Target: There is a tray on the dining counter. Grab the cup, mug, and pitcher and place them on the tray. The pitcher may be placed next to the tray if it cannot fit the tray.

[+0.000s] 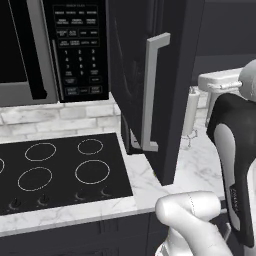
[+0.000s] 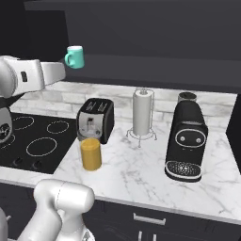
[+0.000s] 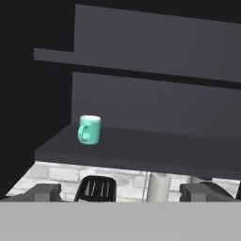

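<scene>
Left base view, nearest: white arm [image 1: 235, 160] rising at the lower right, in front of the marble counter [image 1: 195, 160].
Left base view, count: one stovetop [image 1: 60, 172] with five ring burners, one microwave [image 1: 50, 50] above it, one dark cabinet [image 1: 150, 75] with a long handle, one paper-towel roll [image 1: 192, 112] just past the cabinet.
Right base view, nearest: white arm again, its forearm [image 2: 28, 75] reaching across toward the mug [image 2: 74, 57].
Right base view, mug: on the dark shelf [image 2: 155, 70] above the toaster [image 2: 95, 119], handle turned toward the forearm.
Right base view, pitcher: amber cylinder [image 2: 91, 153] upright on the counter, just in front of the toaster.
Right base view, count: one mug, one pitcher, one toaster, one paper-towel roll, one coffee machine [image 2: 186, 141].
Hand view, gripper: [image 3: 122, 192] spread wide, holding nothing.
Hand view, key relation: mug stands upright ahead of the gripper, above and left of the midline between the tips; well apart, so my guess is an advance with a leftward shift.
Hand view, count: one mug, one toaster below the shelf.
</scene>
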Motion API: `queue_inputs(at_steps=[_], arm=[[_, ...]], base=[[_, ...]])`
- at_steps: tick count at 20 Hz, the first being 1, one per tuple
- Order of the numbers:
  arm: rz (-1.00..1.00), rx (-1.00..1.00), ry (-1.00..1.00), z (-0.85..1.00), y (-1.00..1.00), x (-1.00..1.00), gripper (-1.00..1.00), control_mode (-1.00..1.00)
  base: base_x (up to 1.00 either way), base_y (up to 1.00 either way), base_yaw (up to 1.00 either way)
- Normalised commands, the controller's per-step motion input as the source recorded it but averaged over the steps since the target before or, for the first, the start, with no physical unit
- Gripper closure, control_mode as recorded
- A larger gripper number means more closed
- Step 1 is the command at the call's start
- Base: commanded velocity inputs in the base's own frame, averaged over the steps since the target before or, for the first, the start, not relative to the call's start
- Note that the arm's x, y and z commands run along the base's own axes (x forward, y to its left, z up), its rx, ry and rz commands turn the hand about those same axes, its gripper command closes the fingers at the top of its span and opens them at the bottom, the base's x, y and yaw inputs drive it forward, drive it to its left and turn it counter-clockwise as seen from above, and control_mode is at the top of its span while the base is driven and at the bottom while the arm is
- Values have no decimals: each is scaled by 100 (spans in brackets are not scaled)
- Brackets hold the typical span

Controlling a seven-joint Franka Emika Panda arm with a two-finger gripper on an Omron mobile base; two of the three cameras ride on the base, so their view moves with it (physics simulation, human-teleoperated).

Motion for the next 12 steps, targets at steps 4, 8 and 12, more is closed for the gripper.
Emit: queue_inputs(at_steps=[4, 8, 12], arm=[[5, 0, 31, 40, 22, 0, -100, -100], [8, 0, 28, 10, 6, 0, -100, -100], [9, 0, 12, -6, 0, 3, -100, -100]], base=[[0, 0, 0], [0, 0, 0], [0, 0, 0]])
